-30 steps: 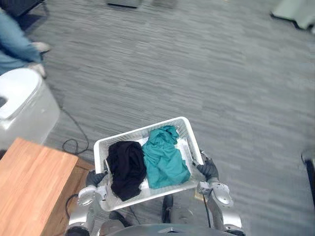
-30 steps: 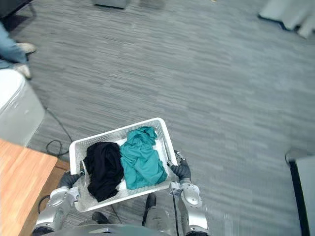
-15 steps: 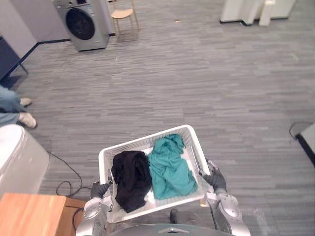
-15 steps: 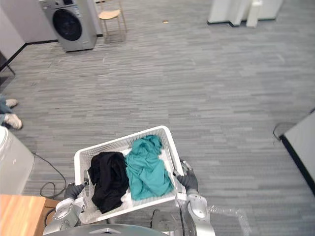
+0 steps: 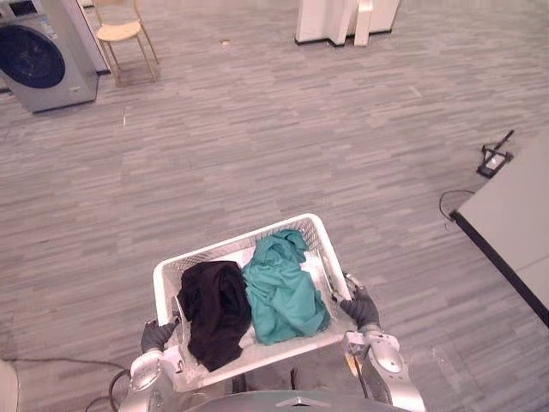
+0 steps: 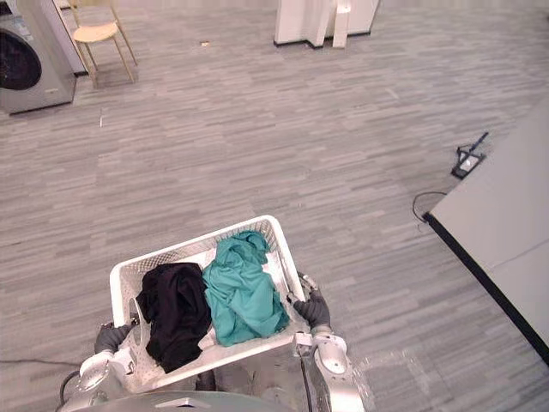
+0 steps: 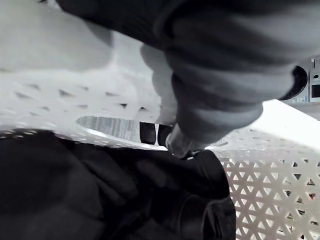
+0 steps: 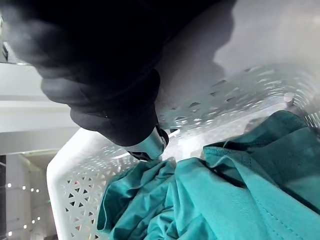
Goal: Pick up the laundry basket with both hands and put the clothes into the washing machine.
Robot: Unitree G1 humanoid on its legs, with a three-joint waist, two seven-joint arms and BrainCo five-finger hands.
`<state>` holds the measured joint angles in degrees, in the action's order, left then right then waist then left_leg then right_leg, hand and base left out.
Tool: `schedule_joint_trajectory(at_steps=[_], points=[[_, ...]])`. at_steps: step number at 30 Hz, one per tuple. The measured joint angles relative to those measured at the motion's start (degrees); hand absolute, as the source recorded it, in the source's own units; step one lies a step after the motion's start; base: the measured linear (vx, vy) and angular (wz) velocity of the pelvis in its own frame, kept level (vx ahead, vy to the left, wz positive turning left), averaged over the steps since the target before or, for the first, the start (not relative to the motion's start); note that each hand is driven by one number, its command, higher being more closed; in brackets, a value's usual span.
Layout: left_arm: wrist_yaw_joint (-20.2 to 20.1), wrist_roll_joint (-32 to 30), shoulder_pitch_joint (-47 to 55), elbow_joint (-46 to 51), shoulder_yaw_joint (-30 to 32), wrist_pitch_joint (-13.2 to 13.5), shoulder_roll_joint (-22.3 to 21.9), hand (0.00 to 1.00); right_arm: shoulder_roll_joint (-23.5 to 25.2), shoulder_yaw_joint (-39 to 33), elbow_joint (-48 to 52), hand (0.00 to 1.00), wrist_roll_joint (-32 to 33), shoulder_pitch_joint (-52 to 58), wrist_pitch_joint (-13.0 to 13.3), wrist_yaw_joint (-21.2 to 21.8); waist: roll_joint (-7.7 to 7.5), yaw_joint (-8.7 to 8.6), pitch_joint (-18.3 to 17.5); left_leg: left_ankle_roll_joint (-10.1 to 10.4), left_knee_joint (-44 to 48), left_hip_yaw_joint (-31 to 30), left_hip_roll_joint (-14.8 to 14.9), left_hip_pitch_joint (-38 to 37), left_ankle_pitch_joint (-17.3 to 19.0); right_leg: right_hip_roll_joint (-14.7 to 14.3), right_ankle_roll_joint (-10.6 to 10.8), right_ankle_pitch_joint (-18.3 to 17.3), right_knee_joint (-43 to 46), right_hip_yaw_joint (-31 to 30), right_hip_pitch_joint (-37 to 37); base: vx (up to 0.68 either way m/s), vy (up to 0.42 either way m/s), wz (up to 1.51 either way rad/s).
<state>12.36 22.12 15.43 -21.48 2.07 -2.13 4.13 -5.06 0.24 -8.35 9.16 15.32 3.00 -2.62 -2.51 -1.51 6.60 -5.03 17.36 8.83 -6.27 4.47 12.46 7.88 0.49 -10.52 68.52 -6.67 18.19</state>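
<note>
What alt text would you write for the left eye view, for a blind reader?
A white laundry basket, gripped at its ends by the left hand and the right hand, holds a black garment beside a teal garment. Far across the floor, at upper left, stand a washing machine and a chair.

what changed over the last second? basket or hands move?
Only the camera swung: the washing machine and chair now sit at upper left. Nothing gripped or released. Left hand and right hand stay clamped on the laundry basket, black garment and teal garment lying as before.
</note>
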Motion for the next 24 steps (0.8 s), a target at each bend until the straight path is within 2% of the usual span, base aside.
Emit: schedule_joint_trajectory(at_steps=[1, 3, 4, 5, 7, 8, 9, 10, 11, 12, 13, 14, 15, 16, 18, 19, 21, 22, 24], points=[[0.1, 0.0, -0.2, 0.0, 0.0, 0.0, 0.1, 1.00, 0.1, 0.0, 0.3, 1.00, -0.1, 0.0, 0.1, 0.1, 0.50, 0.02, 0.8, -0.2, -2.4, -0.8, -0.7, -3.3, 0.3, -0.3, -1.2, -2.2, 1.2, 2.7, 1.8, 0.32, 0.124, 0.02], [0.1, 0.0, -0.7, 0.6, -0.4, 0.0, 0.1, 1.00, 0.4, -0.6, 1.1, 1.00, 0.0, 0.2, 0.0, 0.1, 1.39, -0.61, 1.6, -0.4, -5.7, -2.6, -0.7, -7.3, 0.7, -1.6, 0.5, -5.5, -3.7, 7.5, 5.5, 0.44, 0.110, 0.33], [0.1, -0.1, -1.0, 0.6, -0.6, 0.0, 0.2, 1.00, 0.7, -1.1, 1.5, 1.00, 0.0, 0.4, 0.0, 0.1, 1.43, -0.92, 1.7, -0.4, -6.4, -3.3, -0.7, -8.4, 0.9, -1.7, 0.6, -6.2, -6.6, 8.9, 6.4, 0.50, 0.064, 0.62], [0.1, -0.3, -1.7, 0.8, -1.6, -0.1, 0.4, 1.00, 1.3, -1.9, 3.7, 1.00, 0.0, 1.7, -0.5, 0.0, 1.42, -1.30, 1.8, 0.2, -7.5, -4.8, -0.1, -10.7, 2.2, -2.1, 1.2, -6.2, -16.7, 12.2, 7.8, 0.47, 0.010, 0.55], [0.1, -0.3, -2.0, 1.4, -2.2, -0.1, 0.5, 1.00, 1.3, -2.4, 6.0, 1.00, 0.1, 3.0, -0.6, 0.0, 1.55, -1.20, 1.9, 1.2, -8.2, -5.9, 0.7, -13.2, 4.0, -2.2, 0.9, -3.5, -30.5, 15.7, 7.8, 0.51, -0.027, 0.36], [0.1, -0.4, -2.4, 2.0, -2.4, -0.1, 0.5, 1.00, 1.4, -2.7, 7.8, 1.00, 0.1, 3.7, -0.7, 0.0, 1.50, -1.02, 1.8, 2.6, -8.8, -6.3, 1.2, -15.5, 5.5, -2.5, 0.2, 1.1, -40.3, 16.5, 7.9, 0.57, -0.096, 0.29], [0.0, -0.8, -2.8, 2.5, -2.6, -0.1, 0.5, 1.00, 1.5, -2.7, 9.7, 1.00, 0.2, 4.8, -0.7, 0.0, 1.64, -1.11, 1.4, 4.2, -9.1, -7.4, 1.9, -17.2, 7.6, -2.9, 0.3, 5.6, -46.9, 14.8, 7.9, 0.58, -0.129, 0.34], [0.0, -1.0, -2.8, 2.5, -2.7, -0.1, 0.3, 1.00, 1.4, -2.7, 10.1, 1.00, 0.2, 5.1, -0.7, -0.1, 1.87, -1.51, 1.0, 4.9, -9.5, -7.9, 2.6, -18.5, 8.5, -3.1, 0.1, 8.3, -47.3, 14.3, 8.0, 0.63, -0.185, 0.52], [0.0, -1.3, -2.7, 2.5, -2.8, -0.3, 0.1, 1.00, 1.2, -2.7, 9.7, 1.00, 0.2, 5.1, -0.8, -0.2, 1.92, -2.71, -0.3, 5.8, -9.0, -9.1, 4.4, -20.8, 9.4, -3.7, -1.2, 11.5, -44.2, 15.4, 7.4, 0.53, -0.174, 0.42], [0.0, -1.6, -2.8, 2.5, -2.9, -0.4, -0.2, 1.00, 1.1, -2.7, 9.7, 1.00, 0.3, 5.1, -0.8, -0.3, 2.25, -3.09, -0.8, 5.7, -6.2, -9.1, 5.2, -20.4, 9.2, -4.0, -2.9, 10.6, -41.9, 15.7, 7.8, 0.70, -0.237, 0.35], [0.0, -1.7, -2.7, 2.8, -3.0, -0.4, -1.1, 1.00, 0.7, -3.5, 10.1, 1.00, 0.6, 5.2, -0.8, -0.4, 3.61, -3.36, -1.4, 6.2, 2.7, -9.0, 7.1, -17.2, 8.6, -4.8, -3.9, 7.2, -39.2, 17.3, 7.3, 0.68, -0.255, 0.11], [0.0, -1.7, -2.8, 2.8, -3.1, -0.4, -1.9, 1.00, -0.6, -3.6, 10.6, 1.00, 0.9, 5.5, -0.8, -0.4, 5.03, -3.65, -1.2, 8.6, 14.7, -9.0, 8.6, -12.9, 6.2, -6.2, -4.7, 4.4, -38.5, 18.0, 5.4, 0.68, -0.263, 0.04], [0.0, -1.7, -2.5, 2.8, -3.1, -0.4, -2.3, 1.00, -1.1, -3.6, 11.1, 1.00, 1.3, 5.5, -0.9, -0.4, 5.82, -3.67, -1.1, 9.6, 21.6, -9.1, 9.6, -10.1, 3.2, -7.1, -5.1, 3.3, -38.9, 18.2, 3.8, 0.77, -0.283, -0.21], [-0.2, -1.7, -1.8, 2.9, -2.6, -0.4, -3.3, 1.00, -2.2, -3.3, 12.1, 1.00, 2.0, 5.9, -0.9, -0.3, 7.50, -2.72, -0.5, 11.4, 42.3, -8.9, 13.0, -1.8, -8.8, -10.4, -6.3, 1.2, -41.7, 18.1, -2.4, 0.75, -0.240, -0.35], [-0.4, -1.6, -0.6, 3.0, -2.6, -0.4, -3.3, 1.00, -2.3, -2.9, 11.9, 1.00, 2.0, 6.1, -1.0, -0.2, 7.63, -1.74, -0.1, 10.6, 52.8, -8.0, 14.6, 2.1, -9.5, -12.5, -7.0, 0.4, -44.6, 16.5, -7.6, 0.62, -0.165, -0.57], [-0.5, -1.4, 0.3, 3.1, -1.9, -0.2, -3.3, 1.00, -2.4, -1.9, 11.9, 1.00, 2.0, 6.2, -1.0, -0.2, 7.07, -0.46, 0.1, 8.7, 58.0, -5.7, 15.8, 5.6, -8.3, -13.4, -7.1, -0.7, -47.3, 14.3, -12.0, 0.49, -0.078, -0.87], [-0.9, -1.0, 1.7, 4.2, -1.1, 0.4, -3.3, 1.00, -2.9, -0.8, 11.9, 1.00, 1.9, 6.6, -1.0, -0.4, 6.11, 1.60, 0.2, 6.0, 54.0, -0.3, 17.3, 12.3, -5.1, -13.5, -7.0, -2.1, -51.7, 9.5, -18.3, 0.51, -0.048, -0.86], [-1.0, -1.0, 1.9, 4.6, -0.9, 0.4, -3.3, 1.00, -3.0, -0.8, 11.9, 1.00, 1.9, 6.4, -1.0, -0.4, 6.37, 1.83, 0.1, 5.5, 50.8, 0.6, 17.3, 13.7, -4.2, -13.4, -6.9, -2.3, -52.6, 8.4, -19.3, 0.45, 0.027, -0.69], [-1.1, -0.9, 2.4, 5.3, 0.2, 0.8, -4.0, 1.00, -3.3, -0.2, 11.9, 1.00, 1.9, 4.9, -1.0, -0.4, 7.04, 3.60, -0.4, 6.1, 35.7, 2.3, 16.8, 15.6, -2.0, -12.6, -6.3, -3.9, -53.7, 4.7, -21.7, 0.38, 0.086, -0.88]])
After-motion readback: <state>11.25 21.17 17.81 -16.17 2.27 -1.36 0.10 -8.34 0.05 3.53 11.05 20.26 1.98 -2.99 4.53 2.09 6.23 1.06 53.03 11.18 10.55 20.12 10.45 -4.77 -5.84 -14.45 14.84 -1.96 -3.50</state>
